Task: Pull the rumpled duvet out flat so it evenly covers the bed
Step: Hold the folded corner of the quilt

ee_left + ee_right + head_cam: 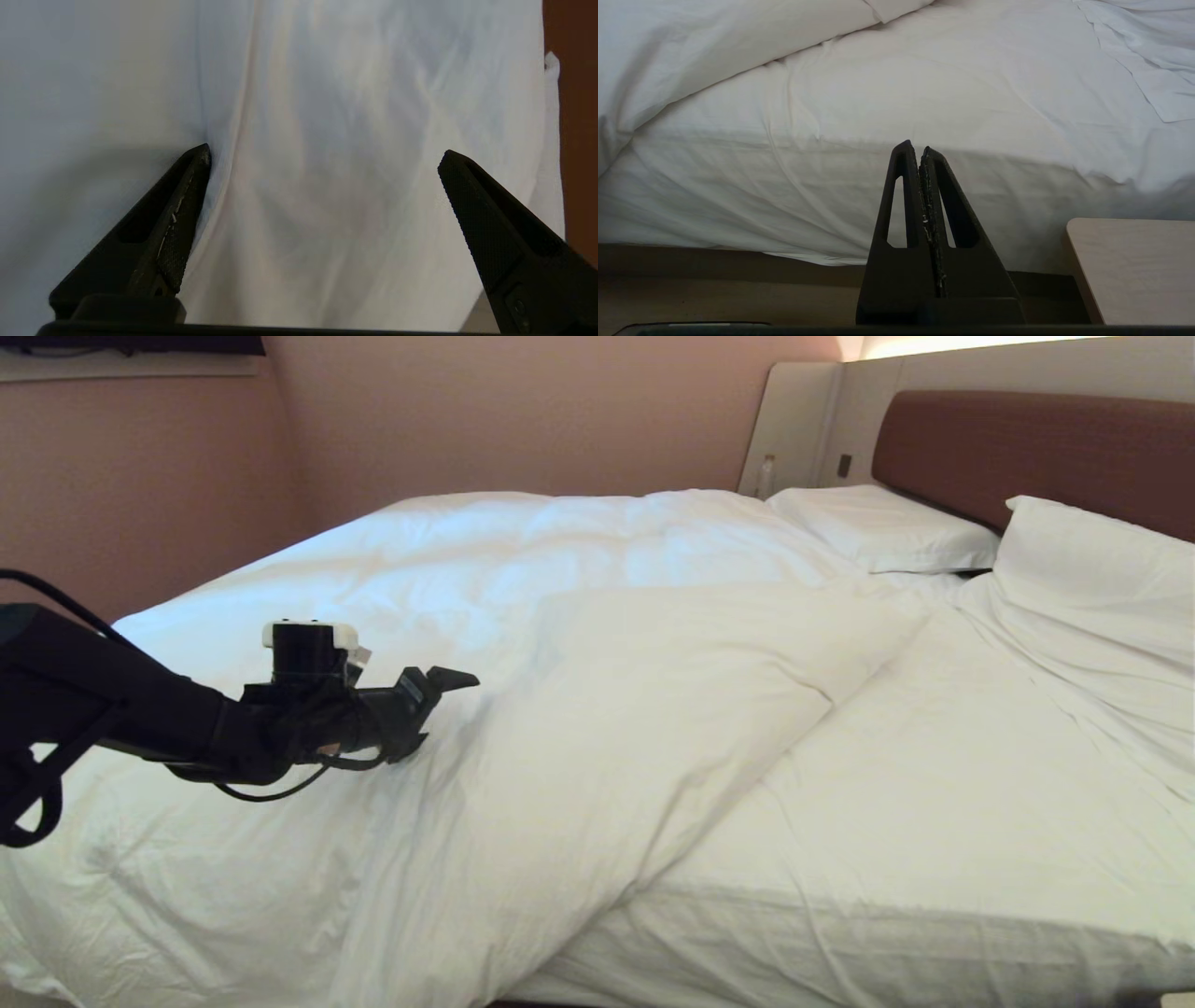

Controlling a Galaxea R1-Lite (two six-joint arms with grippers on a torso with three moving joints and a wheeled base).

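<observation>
Duvet point(597, 709) sits bunched toward the foot and far side of the bed point(934, 933), w/ one corner folded back diagonally so a big wedge of bare sheet point(934, 784) shows on the near side up to the headboard point(1036, 453). Two pillows, one flat by the far side point(882, 527), one propped vs. the headboard point(1102, 579); prob. why the duvet stops short of them. Left gripper point(439, 705) is out over the duvet's lower part, arm reaching in from the robot's left, fingers spread wide w/ nothing between them. In the left wrist view one fingertip point(198, 161) looks pressed right up to a long crease in the fabric, the other point(455, 165) well apart from it over smooth cloth, so I'd judge it's lining up to pinch that ridge, since a raised fold gives sthg to bite on where flat cloth wouldn't. Whether the tip actually touches, can't say for sure. Right gripper point(920, 151) is parked low beside the mattress edge, fingers pressed together, holding nothing; a light wood surface point(1129, 266) sits near it. Task looks barely begun: folded corner not yet drawn back toward the pillows.
</observation>
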